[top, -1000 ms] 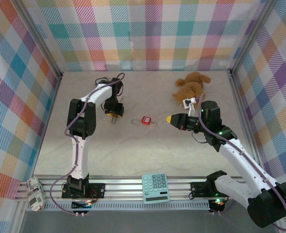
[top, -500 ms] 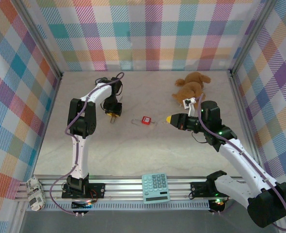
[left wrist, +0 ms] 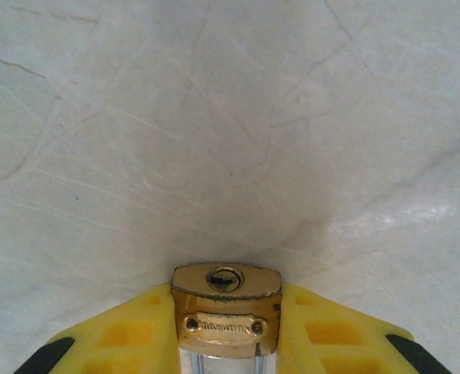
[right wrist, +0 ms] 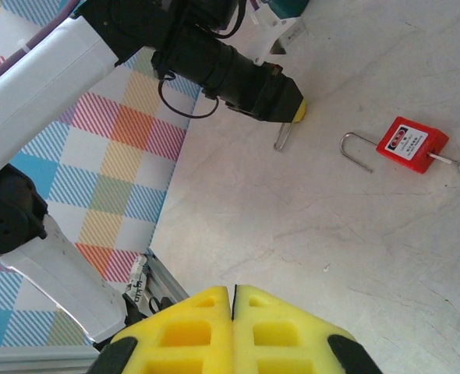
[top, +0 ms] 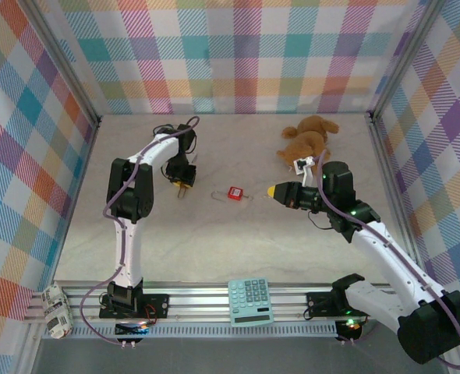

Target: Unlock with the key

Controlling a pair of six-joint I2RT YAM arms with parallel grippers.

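Observation:
A brass padlock (left wrist: 226, 308) sits between the yellow fingers (left wrist: 129, 335) of my left gripper (left wrist: 226, 288), keyhole end facing the camera. Both fingers press its sides. From above, my left gripper (top: 182, 185) points down at the table's back left. In the right wrist view the silver shackle (right wrist: 283, 140) shows at its yellow tip. My right gripper (right wrist: 232, 290) is shut, its pads closed on something thin and dark; it hovers (top: 273, 190) right of the red padlock (top: 234, 192). The thin thing is likely the key, mostly hidden.
The red padlock (right wrist: 409, 144) lies flat with its shackle to the left and a thin metal pin with a ring on its right. A brown teddy bear (top: 308, 139) lies at the back right. A teal calculator (top: 250, 301) rests on the front rail.
My left gripper's fingers have drawn in against the brass padlock. Both arms have stayed almost where they were.

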